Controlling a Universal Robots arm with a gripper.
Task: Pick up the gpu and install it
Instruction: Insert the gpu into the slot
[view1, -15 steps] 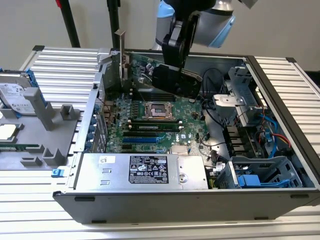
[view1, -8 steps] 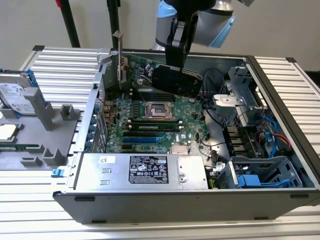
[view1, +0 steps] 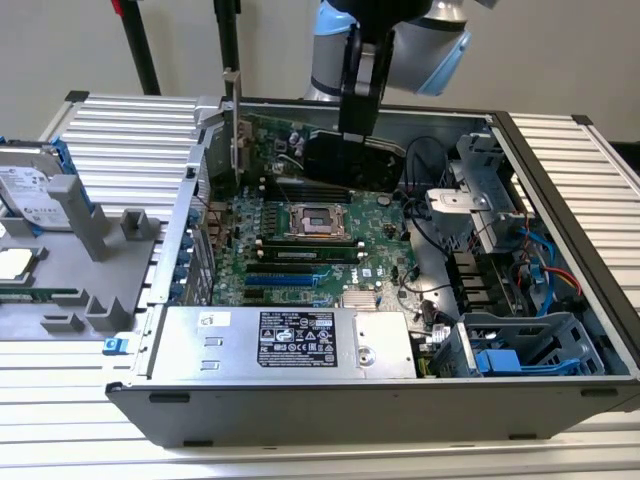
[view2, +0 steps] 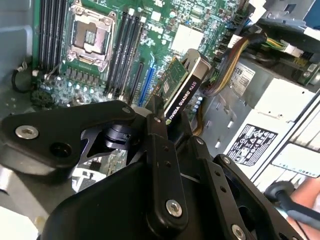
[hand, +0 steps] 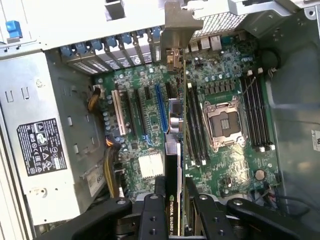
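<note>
gpu (view2: 180, 95) edge obsc. by jaws

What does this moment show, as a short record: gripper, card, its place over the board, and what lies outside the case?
gripper: shut on the gpu, gripping its upper edge
gpu: on edge above the motherboard, apparently not yet seated in a slot
case: open, lying on its side
outside: hard drive on the grey holder, at the exterior view's left

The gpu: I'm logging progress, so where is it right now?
In the exterior view the gpu hangs clamped between the fingers over the motherboard, near the open case's far wall, beyond the processor socket.
</note>
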